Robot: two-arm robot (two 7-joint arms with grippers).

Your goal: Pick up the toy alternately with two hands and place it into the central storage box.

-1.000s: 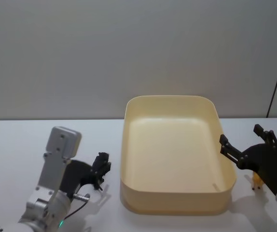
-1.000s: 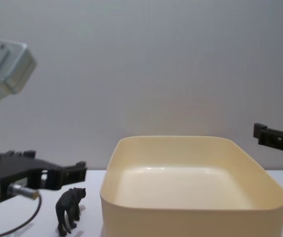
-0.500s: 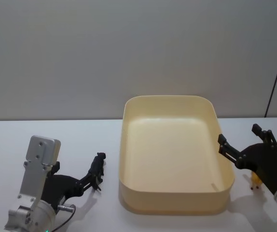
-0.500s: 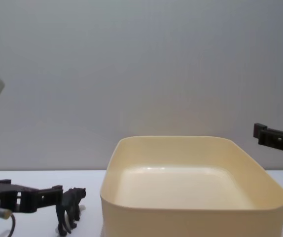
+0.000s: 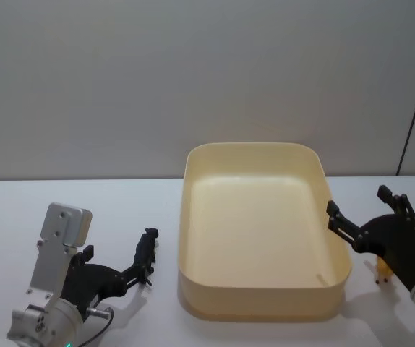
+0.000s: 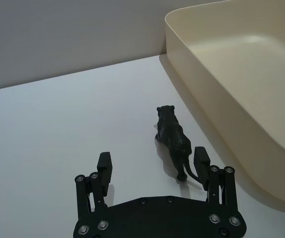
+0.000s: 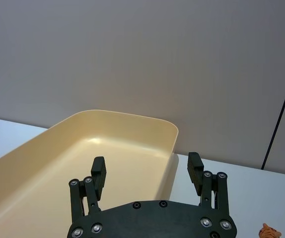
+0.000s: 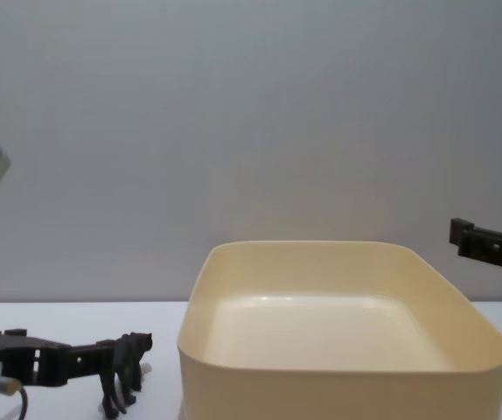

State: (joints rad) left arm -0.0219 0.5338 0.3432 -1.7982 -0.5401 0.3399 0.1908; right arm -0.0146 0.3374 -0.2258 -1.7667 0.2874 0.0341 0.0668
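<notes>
A small black toy animal (image 5: 148, 246) (image 6: 172, 138) (image 8: 127, 367) stands upright on the white table, just left of the cream-yellow central storage box (image 5: 254, 147) (image 6: 217, 94) (image 8: 338, 394). My left gripper (image 5: 117, 269) (image 6: 152, 157) (image 8: 85, 359) is low at table level behind the toy, open, with the toy's tail between the fingers, close to one of them. My right gripper (image 5: 358, 201) (image 7: 146, 159) (image 8: 465, 234) hovers open by the box's right wall, holding nothing. The box holds nothing.
A small orange toy animal (image 5: 384, 272) (image 7: 269, 231) stands on the table to the right of the box, partly hidden behind my right gripper. A plain grey wall runs behind the table.
My left arm has dropped from above the black toy to table level, so the open fingers now sit low behind it. The right arm and both toys have not moved.
</notes>
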